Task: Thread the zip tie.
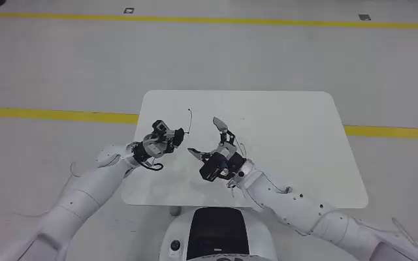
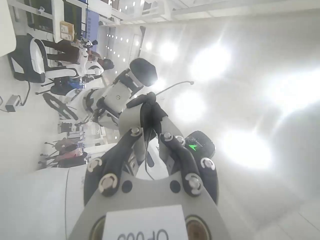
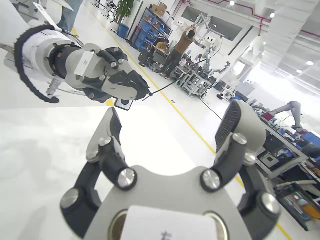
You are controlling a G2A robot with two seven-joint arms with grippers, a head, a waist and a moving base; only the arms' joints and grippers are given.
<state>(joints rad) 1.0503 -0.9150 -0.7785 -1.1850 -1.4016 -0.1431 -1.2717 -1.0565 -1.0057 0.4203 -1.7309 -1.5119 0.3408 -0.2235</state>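
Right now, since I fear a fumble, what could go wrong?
The thin zip tie threaded through the held one's head sticks far out of the shut left gripper, so its free end may flex aside. The right gripper is wide open nearby; it could close beside the tie or knock it.

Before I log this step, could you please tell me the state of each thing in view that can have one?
Left claw: shut on the zip tie.
Zip tie: pinched in the left claw, with its head sticking out; a second tie's tail is threaded through the head.
Right claw: open and empty, facing the left claw.
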